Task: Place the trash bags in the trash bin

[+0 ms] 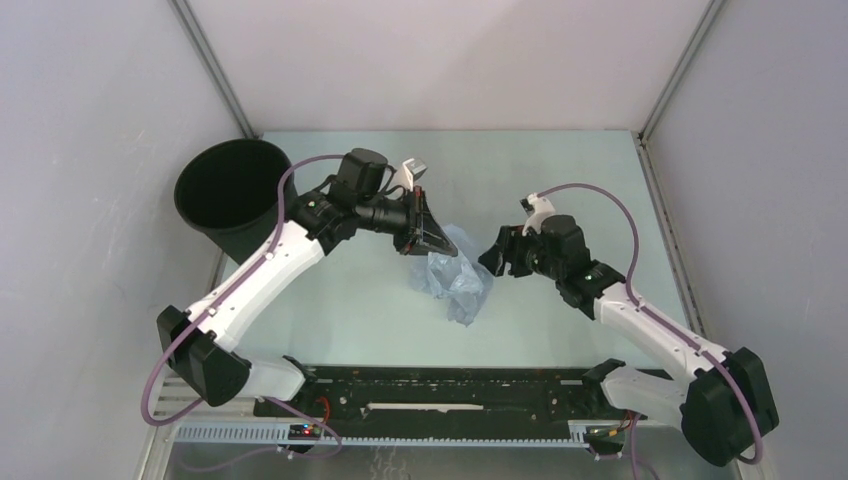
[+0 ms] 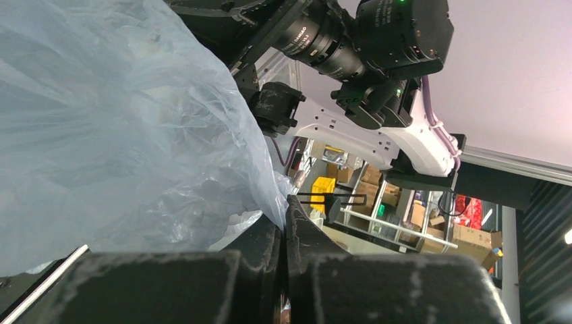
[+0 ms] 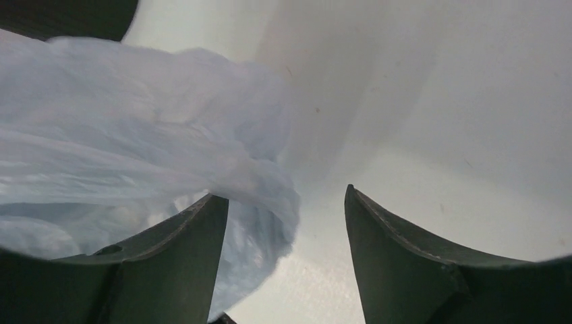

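The left claw (image 1: 427, 240) was pinched shut on a top fold of the trash bag (image 1: 455, 278), its fingertips (image 2: 286, 210) pressed together with the pale film trapped between them. The bag hung crumpled below and just to the right of that claw, its lower end resting on the table (image 1: 350, 310). The right claw (image 1: 492, 258) stood wide open just beside the bag's far side, holding nothing; the film (image 3: 135, 155) spilled across one of its fingers (image 3: 195, 256) and partly into the gap (draped, not pinched). The trash bin (image 1: 225, 235) stood upright well behind the left claw, off toward the table's far left corner, mouth open. Between that claw and the bin ran the left arm (image 1: 290, 245) itself, its cable looping by the rim.
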{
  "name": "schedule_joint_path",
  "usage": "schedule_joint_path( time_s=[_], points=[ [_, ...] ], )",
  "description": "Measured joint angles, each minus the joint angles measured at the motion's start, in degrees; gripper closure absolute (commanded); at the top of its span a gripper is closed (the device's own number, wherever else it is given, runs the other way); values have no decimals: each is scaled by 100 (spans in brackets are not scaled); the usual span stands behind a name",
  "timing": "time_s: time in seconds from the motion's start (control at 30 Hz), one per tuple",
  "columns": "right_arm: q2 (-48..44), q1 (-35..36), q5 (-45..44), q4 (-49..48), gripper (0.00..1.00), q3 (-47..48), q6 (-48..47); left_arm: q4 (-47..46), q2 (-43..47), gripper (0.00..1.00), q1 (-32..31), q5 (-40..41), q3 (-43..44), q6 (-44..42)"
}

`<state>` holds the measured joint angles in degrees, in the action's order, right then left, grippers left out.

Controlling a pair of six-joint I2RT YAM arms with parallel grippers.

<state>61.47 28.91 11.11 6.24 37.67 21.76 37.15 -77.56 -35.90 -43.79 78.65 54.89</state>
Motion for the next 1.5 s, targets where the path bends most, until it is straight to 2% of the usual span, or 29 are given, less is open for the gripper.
schedule_joint_path(
  time_s=[0.17, 0.23, 0.27, 0.3, 0.37, 0.4, 0.57, 0.73, 0.83, 1.0, 1.13, 1.37, 1.5],
  points=[
    [411, 155, 310, -809, 29, 22, 155, 74, -15, 96, -4, -4, 0, -114],
    [619, 306, 356, -1091, 35, 22, 201, 74, -26, 95, -4, -15, 0, -142],
    [686, 343, 398, -1209, 44, 22, 216, 74, -33, 93, -4, -22, 0, -151],
    [752, 361, 439, -1338, 60, 24, 234, 74, -44, 90, -4, -31, 0, -164],
    [837, 350, 490, -1298, 95, 151, 249, 92, -57, 77, -4, -31, 2, -232],
    [887, 308, 485, -1117, 100, 376, 291, 131, -57, 69, -4, 7, 2, -284],
    [433, 68, 391, -428, 100, 763, 264, 422, -57, 32, -9, 511, 2, -632],
    [-612, -90, 111, 710, 100, 765, 468, 402, 131, 13, -9, 1182, -291, -872],
    [-918, -409, 116, 1283, 100, 765, 651, 350, 413, 3, -9, 1582, -726, -955],
    [-994, -1364, 448, 1937, 100, 763, 914, 59, 699, 0, -9, 1919, -1541, -997],
    [-931, -1733, 896, 2234, 100, 758, 966, -352, 678, 0, -9, 1919, -2041, -1038],
    [-649, -2243, 1810, 2542, 100, 758, 944, -2037, 636, 0, -245, 1325, -2719, -1303],
    [-520, -2621, 2291, 2590, 100, 758, 907, -2579, 319, 3, -332, 1215, -2802, -1733]
  ],
)
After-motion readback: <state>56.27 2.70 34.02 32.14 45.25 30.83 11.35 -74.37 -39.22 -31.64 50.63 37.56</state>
